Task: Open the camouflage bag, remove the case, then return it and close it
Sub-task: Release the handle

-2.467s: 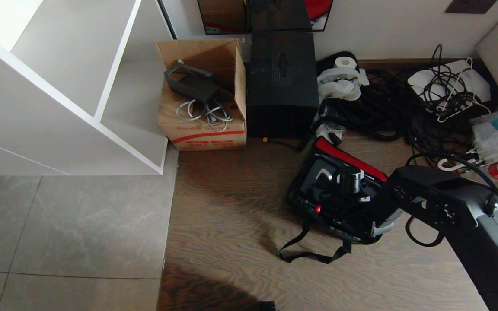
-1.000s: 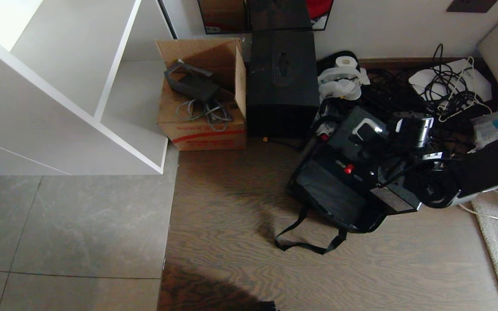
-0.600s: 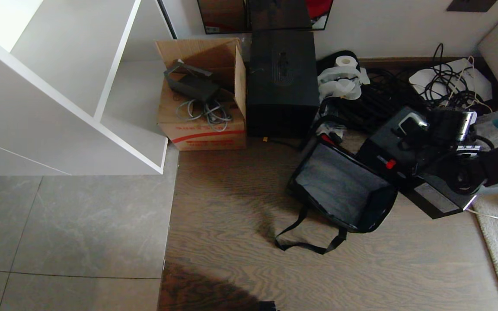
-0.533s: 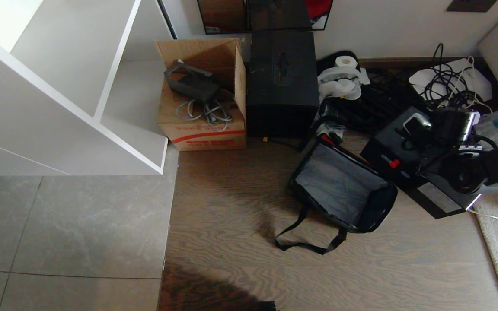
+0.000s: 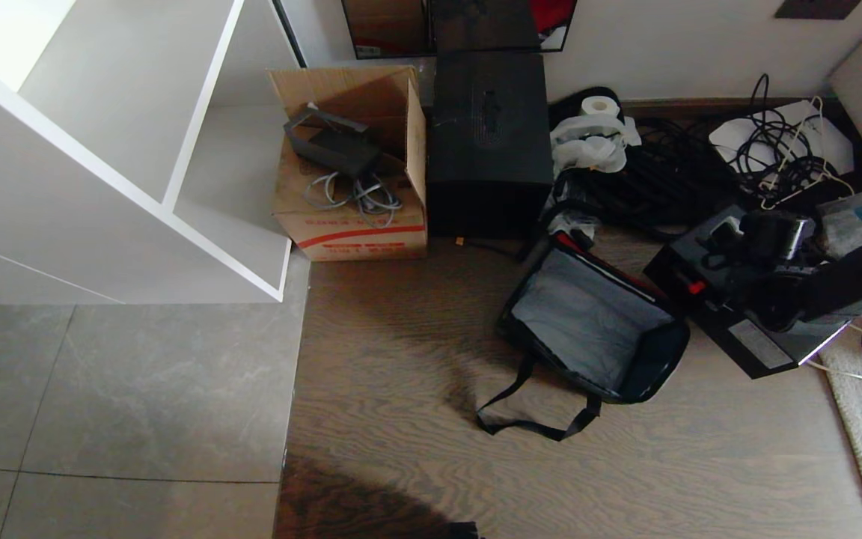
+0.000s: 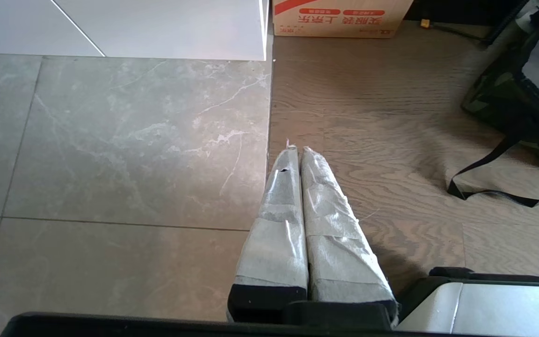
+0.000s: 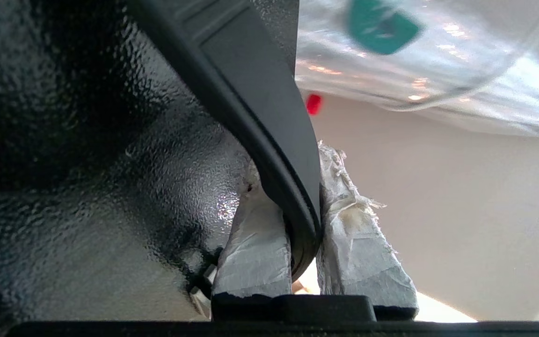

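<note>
Right wrist view: the right gripper is clamping its taped fingers around the case's handle; the case is sitting out on the floor just beside the camouflage bag, which is lying open with grey lining showing; the left gripper is hanging closed above the floor.

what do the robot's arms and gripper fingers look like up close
Both grippers have two tapered fingers wrapped in pale grey-white tape on a black base: the left gripper neat, the right gripper frayed at its tips. In the head view the right arm is black, with a silvery wrist cylinder and a black cable loop.
</note>
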You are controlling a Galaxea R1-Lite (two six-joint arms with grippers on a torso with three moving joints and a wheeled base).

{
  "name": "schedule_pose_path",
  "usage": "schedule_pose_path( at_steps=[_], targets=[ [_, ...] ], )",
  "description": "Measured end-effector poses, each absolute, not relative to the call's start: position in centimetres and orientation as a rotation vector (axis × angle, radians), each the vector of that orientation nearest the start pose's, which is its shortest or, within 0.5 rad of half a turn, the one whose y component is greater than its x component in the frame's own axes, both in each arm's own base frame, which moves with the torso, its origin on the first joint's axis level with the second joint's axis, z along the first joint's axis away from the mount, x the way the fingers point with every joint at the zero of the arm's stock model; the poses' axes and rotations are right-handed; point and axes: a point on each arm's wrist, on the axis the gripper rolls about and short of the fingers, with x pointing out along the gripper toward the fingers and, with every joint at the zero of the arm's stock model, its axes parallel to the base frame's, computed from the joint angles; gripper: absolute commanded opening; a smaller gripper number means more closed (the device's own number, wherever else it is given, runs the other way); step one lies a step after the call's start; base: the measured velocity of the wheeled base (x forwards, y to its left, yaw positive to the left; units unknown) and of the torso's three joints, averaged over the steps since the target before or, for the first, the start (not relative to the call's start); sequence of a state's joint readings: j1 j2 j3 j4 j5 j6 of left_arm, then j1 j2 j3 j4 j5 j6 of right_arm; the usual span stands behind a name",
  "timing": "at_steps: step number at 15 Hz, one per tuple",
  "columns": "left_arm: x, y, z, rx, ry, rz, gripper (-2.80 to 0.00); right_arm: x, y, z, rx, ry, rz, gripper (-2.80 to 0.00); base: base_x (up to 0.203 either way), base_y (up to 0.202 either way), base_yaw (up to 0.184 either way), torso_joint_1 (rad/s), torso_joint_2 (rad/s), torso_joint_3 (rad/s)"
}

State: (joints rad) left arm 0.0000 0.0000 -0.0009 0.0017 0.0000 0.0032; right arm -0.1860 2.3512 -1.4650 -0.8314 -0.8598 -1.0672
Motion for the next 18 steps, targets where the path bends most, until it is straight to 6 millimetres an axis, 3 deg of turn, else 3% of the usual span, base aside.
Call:
schedule_pose_path(
  at_steps=[2,4,8,12,18],
  targets=[
    [-2.3,0.0,7.6,0.003,0.001,0.000,-2.80,47.5,-10.3,9.7,-0.989,0.625,-0.892,-2.80,0.000,0.000,0.000,0.000,0.00,0.000],
    [-2.3,0.0,7.6,0.003,0.001,0.000,-2.80,48.1,-8.8,7.8,-0.999,0.639,-0.843,-2.80,0.000,0.000,0.000,0.000,0.00,0.000],
    [-2.3,0.0,7.6,0.003,0.001,0.000,-2.80,47.2,-4.5,5.0,-1.034,0.682,-0.696,-2.80,0.000,0.000,0.000,0.000,0.00,0.000],
    [-2.3,0.0,7.5,0.003,0.001,0.000,-2.80,46.2,-1.1,3.7,-1.064,0.706,-0.489,-2.80,0.000,0.000,0.000,0.000,0.00,0.000],
    [-2.3,0.0,7.5,0.003,0.001,0.000,-2.80,47.0,-0.8,2.1,-1.068,0.714,-0.479,-2.80,0.000,0.000,0.000,0.000,0.00,0.000]
  ],
)
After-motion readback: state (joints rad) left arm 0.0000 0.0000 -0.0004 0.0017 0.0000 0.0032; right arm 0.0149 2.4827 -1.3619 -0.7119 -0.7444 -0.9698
